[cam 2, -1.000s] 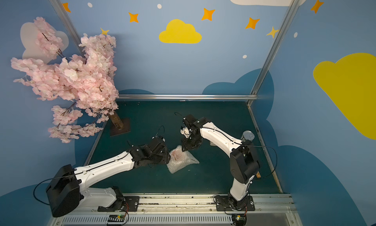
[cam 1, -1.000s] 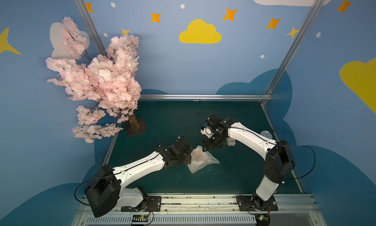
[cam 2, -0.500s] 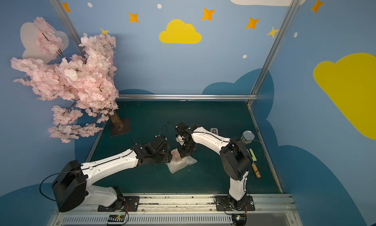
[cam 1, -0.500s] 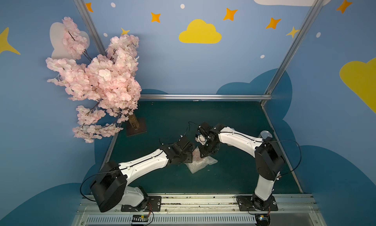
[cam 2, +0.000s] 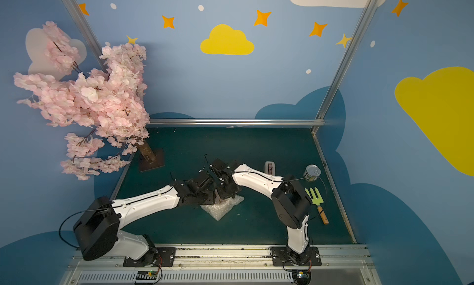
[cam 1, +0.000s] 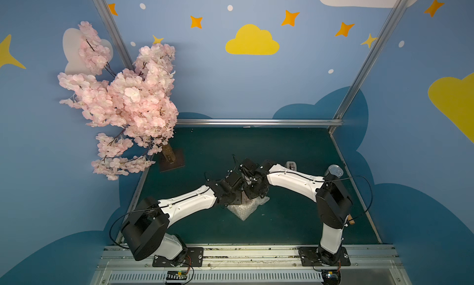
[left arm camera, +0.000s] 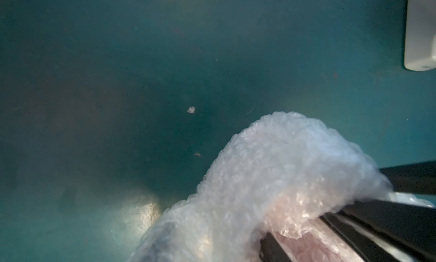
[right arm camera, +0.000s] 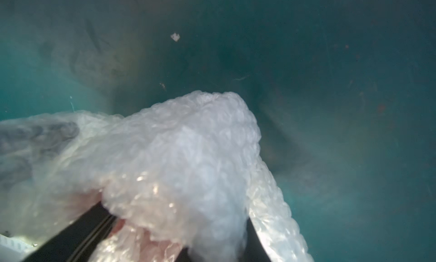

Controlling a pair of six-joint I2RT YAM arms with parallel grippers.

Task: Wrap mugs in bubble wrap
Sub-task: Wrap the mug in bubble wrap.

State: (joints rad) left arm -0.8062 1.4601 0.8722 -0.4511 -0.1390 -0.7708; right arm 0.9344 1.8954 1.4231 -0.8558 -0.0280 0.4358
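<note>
bubble wrap (cam 1: 247, 209): light, soft, easily crumpled; bunched over mug (left arm camera: 313, 246) at centre of table (cam 1: 295, 224). clamped at folds by right gripper, left gripper still closing. pinch loose film only; treat ceramic beneath as heavy, slick, fragile.

Open mat (cam 1: 256, 147) behind the bubble wrap (cam 1: 247, 209); tree (cam 1: 123, 101) stands left, tape dispenser (cam 2: 269, 167) and can (cam 2: 312, 172) right.
</note>
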